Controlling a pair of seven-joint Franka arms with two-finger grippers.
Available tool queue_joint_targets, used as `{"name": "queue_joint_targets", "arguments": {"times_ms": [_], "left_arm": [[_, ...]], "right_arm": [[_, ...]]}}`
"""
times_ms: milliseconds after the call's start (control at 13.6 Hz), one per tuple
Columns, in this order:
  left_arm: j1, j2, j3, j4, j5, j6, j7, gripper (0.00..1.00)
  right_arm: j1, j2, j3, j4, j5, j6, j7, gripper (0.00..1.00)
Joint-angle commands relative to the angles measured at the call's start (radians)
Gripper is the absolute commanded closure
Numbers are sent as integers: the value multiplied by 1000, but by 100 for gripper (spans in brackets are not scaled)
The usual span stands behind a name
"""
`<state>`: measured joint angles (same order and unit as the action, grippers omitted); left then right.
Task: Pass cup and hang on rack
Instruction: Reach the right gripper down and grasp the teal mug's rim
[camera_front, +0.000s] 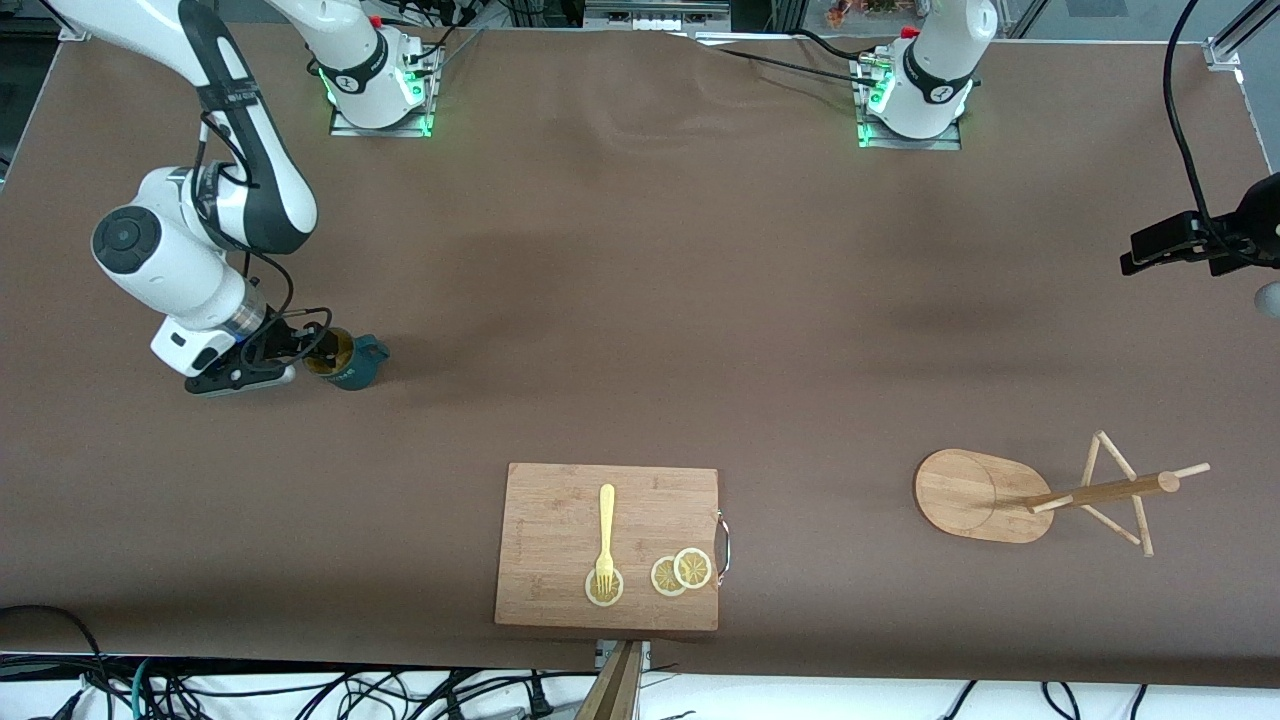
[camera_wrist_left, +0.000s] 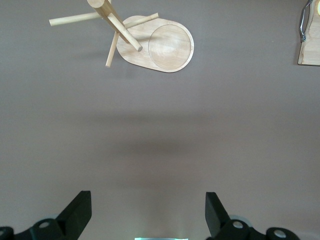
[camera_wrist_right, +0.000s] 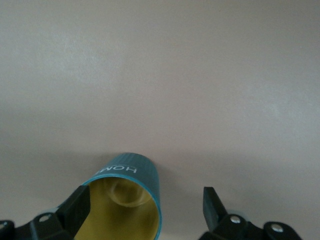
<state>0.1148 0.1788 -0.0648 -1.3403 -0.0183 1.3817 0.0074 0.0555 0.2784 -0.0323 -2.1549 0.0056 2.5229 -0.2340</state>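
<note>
Right gripper (camera_front: 300, 358): at the right arm's end of the counter (camera_front: 620, 300), low at the cup. Jaws spread wide; in the right wrist view one finger (camera_wrist_right: 75, 207) sits at the rim with the mouth beside it. Nothing is pinched yet.

Cup (camera_front: 345, 361): dark teal, ribbed, standing on the counter well apart from the rack. Its handle points away from the right gripper, toward the middle of the counter. Inside is yellowish-tan and looks empty.

Step in hand: my reading is the first grasp, ahead of the handover. To do it well, one finger should go inside the wall and one outside, and the pinch should stay clear of the handle so the loop remains free for the peg.

Cutting board (camera_front: 608, 545): bamboo, with a metal handle, nearer the front camera than the cup. It carries a yellow fork (camera_front: 605, 535) whose tines rest on one lemon slice (camera_front: 604, 588), with two overlapping slices (camera_front: 681, 572) beside it.

Rack (camera_front: 1050, 495): wooden mug tree toward the left arm's end. Its oval base lies on the counter and its pegs are bare.

Left gripper (camera_wrist_left: 148, 212): waiting in the air, with bare counter below it and the rack in view ahead. Jaws spread and empty.
</note>
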Motion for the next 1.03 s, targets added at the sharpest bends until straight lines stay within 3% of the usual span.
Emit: {"name": "queue_joint_targets", "arguments": {"times_ms": [0, 589, 663, 958], "left_arm": [[-11, 13, 2, 30, 34, -12, 3, 0], [-9, 13, 2, 30, 34, -12, 3, 0], [-9, 13, 2, 30, 34, -12, 3, 0], [-9, 13, 3, 30, 34, -12, 3, 0]], "right_arm": [[-3, -34, -20, 16, -4, -35, -106, 0], [-14, -1, -21, 10, 2, -55, -162, 1], [-14, 10, -21, 7, 2, -53, -163, 8], [-14, 30, -21, 6, 1, -53, -165, 79]]}}
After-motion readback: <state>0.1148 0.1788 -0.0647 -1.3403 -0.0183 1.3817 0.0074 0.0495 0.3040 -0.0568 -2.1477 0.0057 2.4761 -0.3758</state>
